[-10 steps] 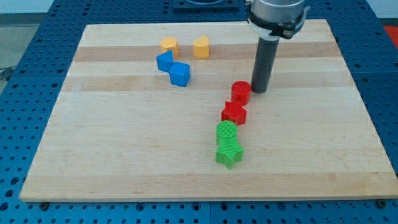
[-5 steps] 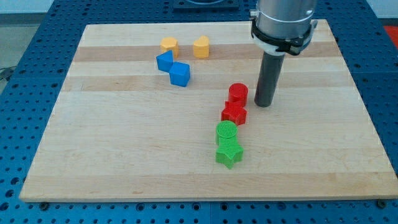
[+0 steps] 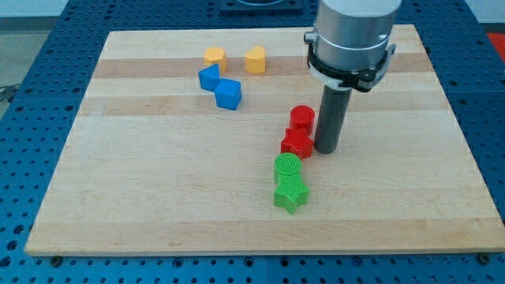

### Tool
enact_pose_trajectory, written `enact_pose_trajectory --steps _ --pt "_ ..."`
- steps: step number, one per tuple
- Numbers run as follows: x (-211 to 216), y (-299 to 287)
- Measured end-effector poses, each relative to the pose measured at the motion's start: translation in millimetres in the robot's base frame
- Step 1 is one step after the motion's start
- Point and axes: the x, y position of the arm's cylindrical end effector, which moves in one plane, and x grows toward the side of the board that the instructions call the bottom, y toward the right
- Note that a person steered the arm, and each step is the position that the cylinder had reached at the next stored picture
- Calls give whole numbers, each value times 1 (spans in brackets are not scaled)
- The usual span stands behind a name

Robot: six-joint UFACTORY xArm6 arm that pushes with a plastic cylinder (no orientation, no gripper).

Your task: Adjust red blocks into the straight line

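Tip beside the lower red block

My tip (image 3: 327, 150) is set just right of the red star block (image 3: 297, 143); the red cylinder (image 3: 302, 118) lies above it. No hand is fitted.

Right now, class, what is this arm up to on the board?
The arm is working on the two red blocks. My tip sits on the board just to the view's right of the lower red block, close beside it; the red cylinder stands just above that. Below them lie the green cylinder and green star. The blue and orange blocks sit untouched toward the view's top left.
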Motion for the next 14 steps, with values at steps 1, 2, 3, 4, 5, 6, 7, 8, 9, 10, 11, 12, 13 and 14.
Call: enact_pose_trajectory --steps 1,2,3,4,5,6,7,8,9,10,11,12,13,14 --pt "0 -10" --pt "0 -10" --pt "0 -10" --pt "0 -9" --pt "0 -11" --pt "0 -12" --pt "0 -12" --pt "-1 11" --pt "-15 41" --pt "-20 34" --pt "-20 13" --pt "-20 -6" --pt "-26 -17" --pt "-26 -18"
